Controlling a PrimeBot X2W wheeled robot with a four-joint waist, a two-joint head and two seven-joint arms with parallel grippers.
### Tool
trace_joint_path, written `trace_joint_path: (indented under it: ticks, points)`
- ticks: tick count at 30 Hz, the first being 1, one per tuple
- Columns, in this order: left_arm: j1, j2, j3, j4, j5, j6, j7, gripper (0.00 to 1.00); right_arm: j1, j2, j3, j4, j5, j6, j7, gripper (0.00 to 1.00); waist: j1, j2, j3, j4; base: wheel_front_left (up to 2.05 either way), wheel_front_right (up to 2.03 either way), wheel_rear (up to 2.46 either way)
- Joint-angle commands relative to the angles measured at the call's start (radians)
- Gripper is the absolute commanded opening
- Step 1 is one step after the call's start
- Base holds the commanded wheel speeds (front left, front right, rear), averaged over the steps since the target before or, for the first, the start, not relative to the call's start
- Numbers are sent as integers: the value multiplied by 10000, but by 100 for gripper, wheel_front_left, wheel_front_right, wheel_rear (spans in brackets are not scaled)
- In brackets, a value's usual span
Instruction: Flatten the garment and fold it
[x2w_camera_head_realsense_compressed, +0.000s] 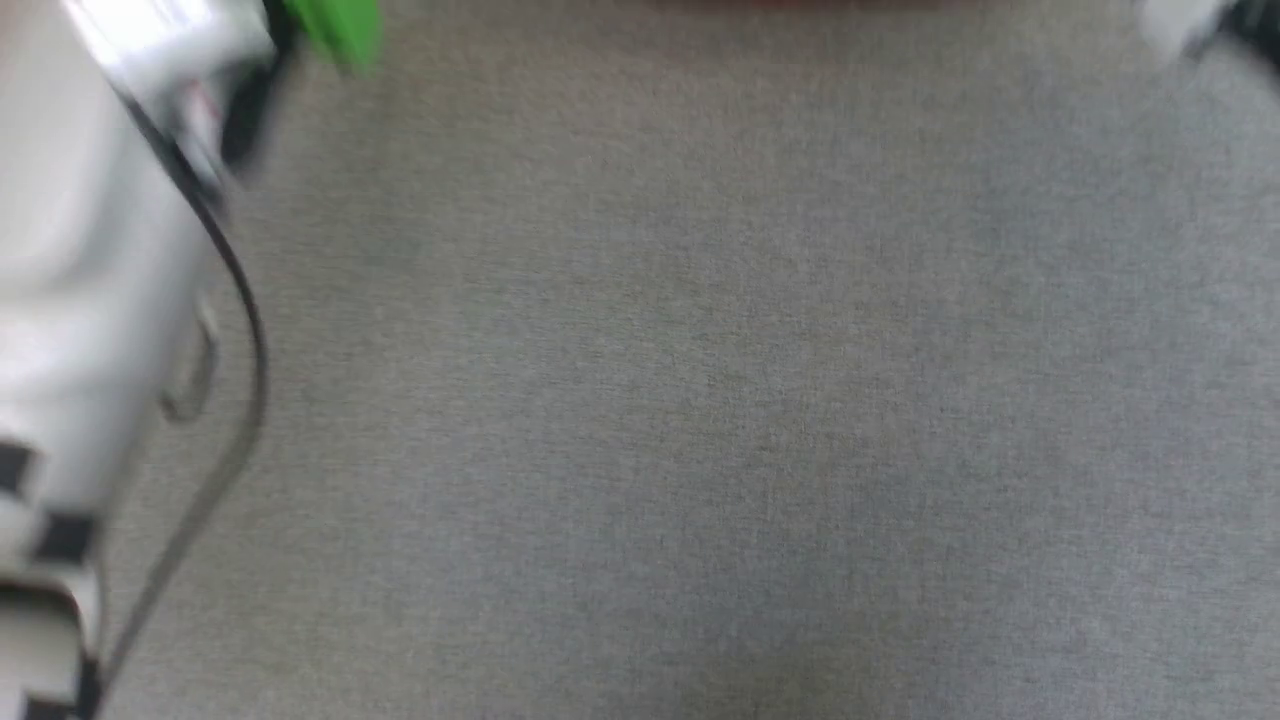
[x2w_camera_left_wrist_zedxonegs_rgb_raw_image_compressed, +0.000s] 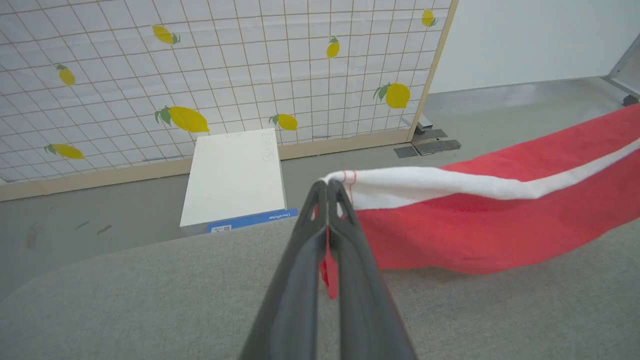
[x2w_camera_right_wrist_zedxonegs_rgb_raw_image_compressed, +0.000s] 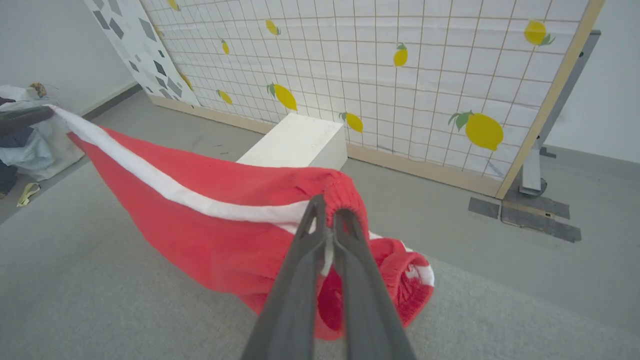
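Clamping the white-trimmed end of the bright red thin-fabric shorts (x2w_camera_left_wrist_zedxonegs_rgb_raw_image_compressed: 475, 225) in the left gripper (x2w_camera_left_wrist_zedxonegs_rgb_raw_image_compressed: 327, 189), right gripper (x2w_camera_right_wrist_zedxonegs_rgb_raw_image_compressed: 325, 206) pinched on the gathered waistband, shorts stretched between them above grey cloth surface (x2w_camera_left_wrist_zedxonegs_rgb_raw_image_compressed: 150, 300), lemon-print grid screen (x2w_camera_left_wrist_zedxonegs_rgb_raw_image_compressed: 250, 65) behind.

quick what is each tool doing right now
left tool: shut on the shorts, at the white stripe's end
right tool: shut on the shorts, by the gathered waistband
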Motion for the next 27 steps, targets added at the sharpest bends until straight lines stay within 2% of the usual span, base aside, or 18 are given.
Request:
trace_joint_path:
  ticks: [1, 5, 8, 15, 20, 27]
  points:
    - [626, 57, -102, -248, -66, 120, -44, 0, 518, -136, 151, -124, 148, -13, -15, 0, -1, 0, -657, 247, 0, 0, 0]
    - [2557, 389, -475, -1324, -264, 512, 126, 0, 2071, -672, 625, -696, 529, -13, 103, 0, -1, 0, -1417, 413, 0, 0, 0]
    - [3973, 773, -567, -2258, -591, 966, 357, 0, 3182, -1082, 870, -1189, 834, -13, 221, 0, -1, 0, -1928, 469, 0, 0, 0]
    - [6602, 1923, -804, -4499, -1168, 1877, 1001, 0, 5250, -2024, 1208, -2169, 1247, -13, 763, 0, -1, 0, -2678, 584, 0, 0, 0]
    - [7967, 2780, -1208, -5978, -1436, 2165, 1612, 0, 6437, -2524, 1127, -2639, 1438, -13, 1245, 0, -1, 0, -3216, 643, 0, 0, 0]
    - [9003, 3166, -1612, -6959, -1730, 2474, 2027, 0, 7744, -2935, 1021, -3227, 1680, -13, 2247, 0, -1, 0, -3888, 598, 0, 0, 0]
